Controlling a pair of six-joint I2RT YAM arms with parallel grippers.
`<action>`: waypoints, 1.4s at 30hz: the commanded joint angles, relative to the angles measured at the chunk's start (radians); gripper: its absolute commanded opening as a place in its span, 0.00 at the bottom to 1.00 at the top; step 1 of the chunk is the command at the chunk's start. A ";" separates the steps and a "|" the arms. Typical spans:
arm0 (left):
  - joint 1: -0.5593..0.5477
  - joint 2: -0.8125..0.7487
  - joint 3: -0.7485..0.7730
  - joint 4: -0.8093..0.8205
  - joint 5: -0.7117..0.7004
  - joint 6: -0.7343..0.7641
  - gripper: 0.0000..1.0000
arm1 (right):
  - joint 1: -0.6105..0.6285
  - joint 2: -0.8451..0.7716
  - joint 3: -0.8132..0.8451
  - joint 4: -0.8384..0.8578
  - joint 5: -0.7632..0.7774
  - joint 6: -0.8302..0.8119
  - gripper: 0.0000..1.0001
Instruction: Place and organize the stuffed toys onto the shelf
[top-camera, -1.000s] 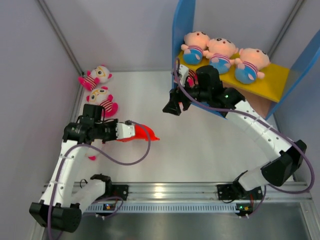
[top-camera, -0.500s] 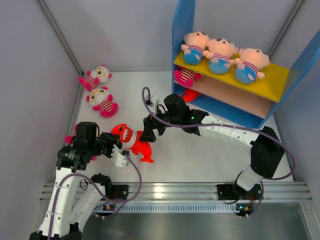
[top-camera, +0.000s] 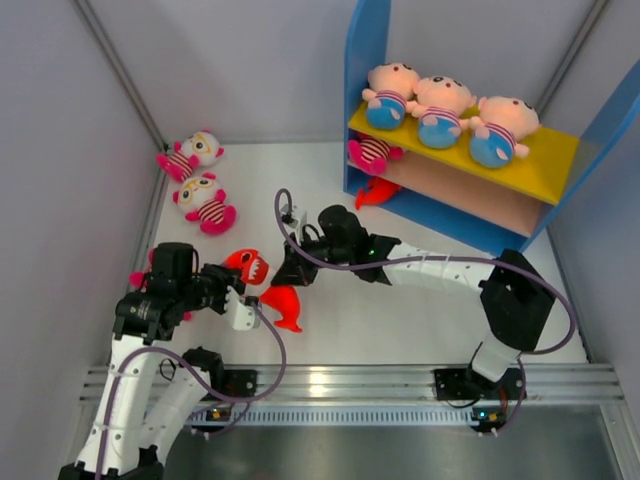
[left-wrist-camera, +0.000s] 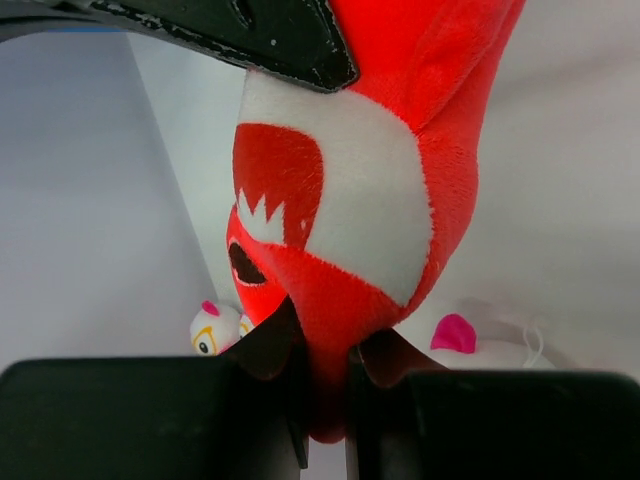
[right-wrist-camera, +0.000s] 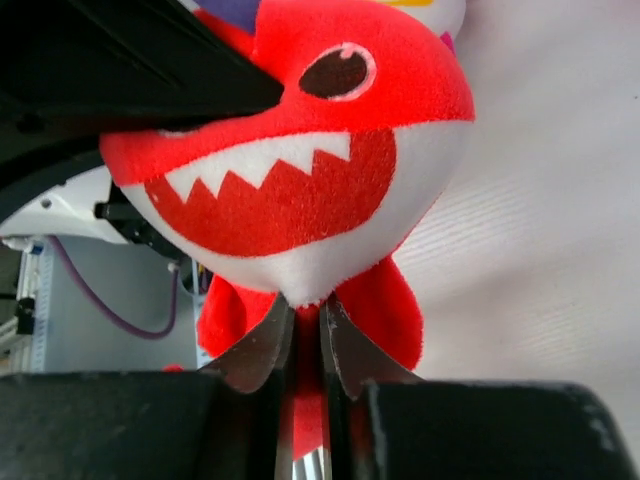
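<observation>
Now I see both sets of jaws closed on the red fish-shaped plush toy (top-camera: 250, 266): my left gripper (left-wrist-camera: 322, 370) nips it near the mouth, and my right gripper (right-wrist-camera: 305, 340) pinches a fin under its toothy chin, well apart from the blue-sided shelf (top-camera: 365, 60)

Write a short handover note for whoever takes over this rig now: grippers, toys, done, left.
Left gripper: jaws shut on the held red fish.
Right gripper: jaws shut on the same fish, apparently mid-handover.
Done: three peach dolls on the shelf top; a shelved striped doll and shelved red fish on lower tiers.
Left: shelve the held fish and the three table striped dolls.
</observation>
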 joint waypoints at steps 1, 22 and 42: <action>0.000 -0.012 0.007 0.113 0.062 -0.085 0.00 | 0.020 -0.070 -0.062 0.138 0.064 0.033 0.00; 0.000 0.139 0.152 0.210 -0.152 -0.734 0.99 | -0.288 -0.674 -0.672 -0.174 1.118 0.349 0.00; 0.000 0.132 0.172 0.259 -0.234 -0.846 0.99 | -0.601 -0.220 -0.455 0.259 1.198 0.165 0.00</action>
